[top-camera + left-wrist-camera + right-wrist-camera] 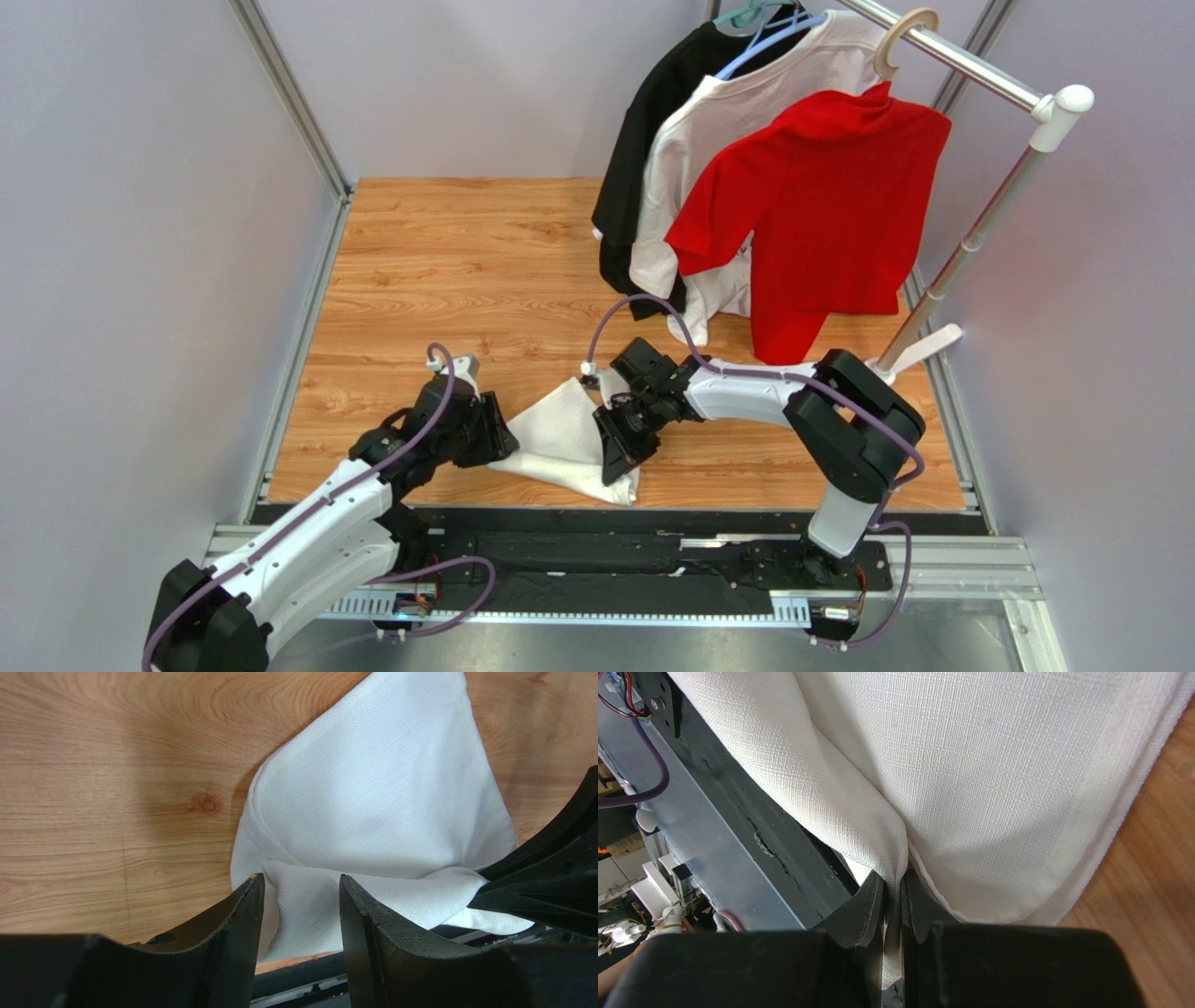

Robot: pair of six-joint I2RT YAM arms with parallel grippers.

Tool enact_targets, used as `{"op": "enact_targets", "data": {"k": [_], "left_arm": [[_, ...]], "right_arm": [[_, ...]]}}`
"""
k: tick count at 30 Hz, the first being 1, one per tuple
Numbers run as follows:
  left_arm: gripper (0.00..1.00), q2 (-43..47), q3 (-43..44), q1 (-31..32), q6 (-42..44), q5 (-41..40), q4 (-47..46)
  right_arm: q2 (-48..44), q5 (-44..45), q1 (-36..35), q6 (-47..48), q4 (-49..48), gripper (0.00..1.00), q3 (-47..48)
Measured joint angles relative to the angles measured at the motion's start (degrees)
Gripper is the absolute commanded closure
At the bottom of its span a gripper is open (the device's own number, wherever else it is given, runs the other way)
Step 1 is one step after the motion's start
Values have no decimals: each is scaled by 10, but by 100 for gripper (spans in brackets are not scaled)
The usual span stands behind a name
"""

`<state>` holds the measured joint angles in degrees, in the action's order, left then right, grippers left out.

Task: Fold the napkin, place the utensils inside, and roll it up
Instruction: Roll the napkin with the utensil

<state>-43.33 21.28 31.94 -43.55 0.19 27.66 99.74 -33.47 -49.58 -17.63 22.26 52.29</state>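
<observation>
Wood-grain tabletop [463, 266] runs between pale walls, and the napkin [561, 431] sits at its near edge, roughly midway across, between the two arms. From above it reads as a folded triangle, one point aimed at the far side. Its near corner stops just short of the table's edge and the black rail [673, 525] where the arms are bolted.

The right gripper [619, 445] is at the napkin's right edge. The right wrist view shows its fingers [871, 910] clenched on a gathered fold of cloth [990, 777], with the hemmed border hanging over bare wood to one side and towards the rail to the other.

The left gripper [491, 427] is at the left corner. In its wrist view the fingers [242, 931] stand apart, straddling a rumpled fold of the cloth [379, 798]. Whether they press on it I cannot tell.

Bare wood lies open to the left of the napkin and beyond it. At the far right, a rack [968, 63] carries a black shirt [652, 126], a white shirt [716, 154] and a red shirt [828, 196], well apart from the cloth.
</observation>
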Motion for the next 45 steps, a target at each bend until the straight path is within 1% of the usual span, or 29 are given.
{"op": "enact_targets", "data": {"k": [4, 12, 15, 17, 19, 21, 22, 24, 25, 28, 31, 32, 34, 35, 37, 38, 40, 45], "left_arm": [[45, 23, -6, 0, -8, 0, -4], [46, 74, -15, 0, -14, 9, -2], [48, 92, -18, 0, -14, 9, -1], [53, 102, -22, 0, -14, 10, -1], [61, 106, -25, 0, -14, 10, 0], [71, 100, -28, 0, -16, 9, -2], [81, 94, -30, 0, -17, 8, -2], [90, 73, -32, 0, -19, 7, -3], [99, 60, -32, 0, -20, 6, -5], [100, 19, -29, 0, -26, 0, -11], [100, -35, -1, 1, -27, -11, -3], [100, -51, 10, 2, -26, -14, 0], [100, -78, 25, 2, -26, -18, 1], [100, -89, 30, 2, -25, -20, 0], [100, -106, 35, 2, -23, -22, 0], [100, -112, 37, 2, -22, -23, 1], [100, -123, 42, 2, -21, -23, 1], [100, -129, 46, 2, -15, -27, 0]], "right_arm": [[8, -12, 7, 0, 4, 100, 3], [25, -33, 17, 0, 12, 100, 12], [31, -38, 19, 0, 17, 100, 17], [34, -41, 20, 0, 19, 100, 18], [35, -42, 21, 0, 21, 100, 20], [37, -42, 21, 0, 23, 100, 22], [37, -42, 21, 0, 24, 100, 22], [38, -43, 21, 0, 26, 100, 24], [39, -44, 21, 0, 28, 100, 25], [39, -45, 21, 0, 28, 98, 26], [39, -45, 21, 0, 33, 88, 29], [39, -45, 21, -1, 33, 76, 29], [39, -42, 21, -2, 35, 65, 29], [39, -33, 21, -1, 36, 51, 29], [35, -30, 21, -4, 41, 43, 29], [28, -29, 21, -3, 45, 38, 31], [10, -8, 17, 2, 62, 36, 34], [-33, 85, 21, 19, 136, 34, 47]]}}
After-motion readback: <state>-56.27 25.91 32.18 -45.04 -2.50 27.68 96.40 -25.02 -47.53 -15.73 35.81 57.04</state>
